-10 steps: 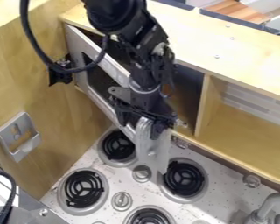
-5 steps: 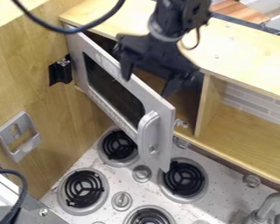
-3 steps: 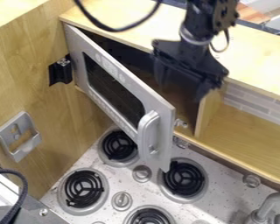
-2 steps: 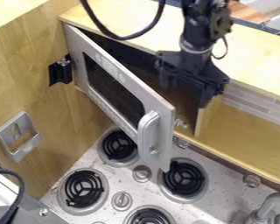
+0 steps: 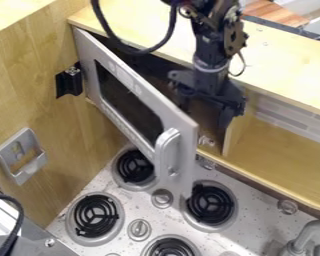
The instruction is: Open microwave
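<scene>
Just beside the black two-finger gripper [image 5: 204, 111], fingers apart: silver rectangular microwave door [image 5: 187, 157], ajar. Gripper just shifted toward door's inner face — looks set to push it wider.

Here's the door [image 5: 185, 167], matt silver-grey and smooth, round a dark, faintly glossy pane [image 5: 129, 102]. Over at left, the wall [image 5: 29, 90] is smooth, grained wood; wood again for the shelf [image 5: 283, 155] at right. Down below, metallic-looking, speckled stovetop [image 5: 203, 236], matt black coils [image 5: 96, 215], and a smooth grey tap [image 5: 304, 234] at lower right.
</scene>
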Action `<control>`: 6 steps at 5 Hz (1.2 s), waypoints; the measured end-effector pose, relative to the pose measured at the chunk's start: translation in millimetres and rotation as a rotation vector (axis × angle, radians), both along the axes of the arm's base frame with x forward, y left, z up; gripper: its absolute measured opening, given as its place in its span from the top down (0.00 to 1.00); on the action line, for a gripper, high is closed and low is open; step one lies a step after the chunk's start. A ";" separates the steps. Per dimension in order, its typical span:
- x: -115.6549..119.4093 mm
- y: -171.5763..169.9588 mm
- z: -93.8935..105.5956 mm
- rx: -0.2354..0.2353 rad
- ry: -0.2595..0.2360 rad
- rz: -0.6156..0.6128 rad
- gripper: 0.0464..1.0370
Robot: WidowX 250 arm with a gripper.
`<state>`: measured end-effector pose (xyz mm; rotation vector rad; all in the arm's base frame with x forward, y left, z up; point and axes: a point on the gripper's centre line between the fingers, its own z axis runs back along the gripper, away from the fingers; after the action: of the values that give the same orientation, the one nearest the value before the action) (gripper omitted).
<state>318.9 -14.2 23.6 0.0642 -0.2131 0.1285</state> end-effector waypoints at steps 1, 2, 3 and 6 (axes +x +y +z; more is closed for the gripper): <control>-20.9 12.5 -7.6 0.020 0.046 0.078 0.04; -39.5 24.4 1.7 0.054 0.054 0.156 0.04; -58.3 34.9 2.5 0.061 0.066 0.209 0.04; -104.4 84.5 -2.8 0.066 0.102 0.415 0.04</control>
<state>214.4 70.3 20.8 0.1802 -0.0996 0.5301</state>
